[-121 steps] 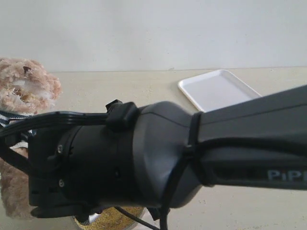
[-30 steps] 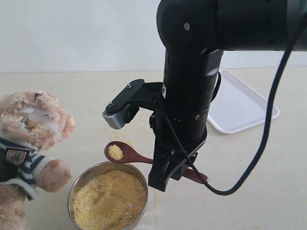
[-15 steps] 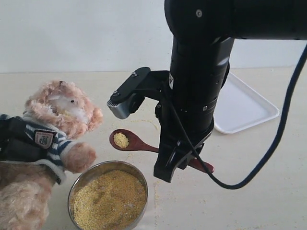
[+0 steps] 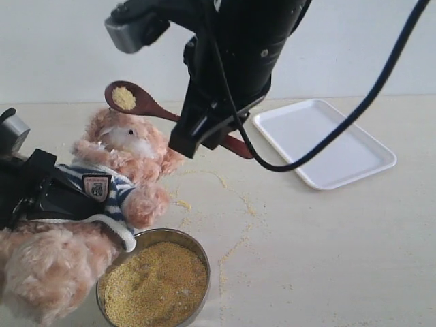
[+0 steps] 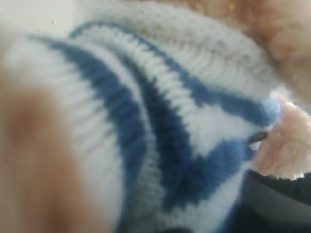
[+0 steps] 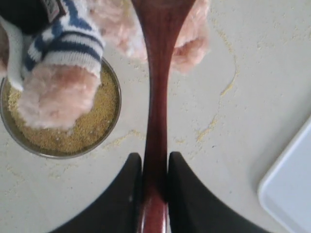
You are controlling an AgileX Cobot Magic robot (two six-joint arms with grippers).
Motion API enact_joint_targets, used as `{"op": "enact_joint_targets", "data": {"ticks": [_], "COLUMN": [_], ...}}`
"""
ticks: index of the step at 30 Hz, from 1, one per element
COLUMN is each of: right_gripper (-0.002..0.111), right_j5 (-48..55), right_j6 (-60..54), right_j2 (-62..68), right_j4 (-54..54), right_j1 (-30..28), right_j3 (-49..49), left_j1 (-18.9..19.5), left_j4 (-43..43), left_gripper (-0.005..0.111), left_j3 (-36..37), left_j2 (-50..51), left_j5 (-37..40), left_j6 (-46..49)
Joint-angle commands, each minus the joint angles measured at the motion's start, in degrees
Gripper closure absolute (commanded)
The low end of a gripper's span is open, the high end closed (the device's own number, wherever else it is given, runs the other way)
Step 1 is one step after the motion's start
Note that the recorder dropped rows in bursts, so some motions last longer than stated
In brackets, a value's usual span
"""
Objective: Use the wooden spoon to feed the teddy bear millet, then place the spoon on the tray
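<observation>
A: Wooden spoon (image 4: 155, 107)! Pinched by the handle in the right gripper (image 6: 154, 160), loaded with millet (image 4: 125, 97), held just above the teddy bear (image 4: 126, 144)'s head.

B: Scooped, looked like; not yet fed. Needed the mouth next, then the tray (image 4: 327, 136). Couldn't read the left gripper (image 4: 48, 196) against the shirt (image 5: 146, 121).
</observation>
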Motion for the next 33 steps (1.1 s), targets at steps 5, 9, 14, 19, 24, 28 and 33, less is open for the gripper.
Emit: {"op": "enact_joint_targets", "data": {"ticks": [5,9,14,19,24,28,33], "right_gripper": [0.109,0.109,0.109,0.109,0.109,0.109,0.109], "right_j5": [-0.03,-0.03,-0.03,-0.03,-0.03,-0.03,-0.03], "right_j6": [-0.07,-0.23,0.04,2.99,4.72,5.19,5.54], "right_j2": [5.96,6.87,6.76,6.76,6.76,6.76,6.76], "right_j4": [-0.39,-1.23,-11.18,-24.50,-28.18,-29.47,-31.75], "right_j1": [-0.46,-0.46,2.55,8.94,12.20,13.47,14.95], "right_j3": [-5.64,-5.64,-5.64,-5.64,-5.64,-5.64,-5.64], "left_j1": [0.02,0.02,0.02,0.02,0.02,0.02,0.02], "left_j4": [-2.45,-2.75,-2.91,-2.91,-2.91,-2.91,-2.91], "left_gripper": [0.102,0.102,0.102,0.102,0.102,0.102,0.102], "left_j3": [-0.53,-0.53,-0.53,-0.53,-0.53,-0.53,-0.53], "left_j2": [0.09,0.09,0.32,0.65,0.65,0.65,0.65], "left_j5": [2.78,2.75,2.75,3.14,3.56,3.79,4.20], "left_j6": [1.20,1.45,2.25,2.70,3.61,4.02,4.02]}}
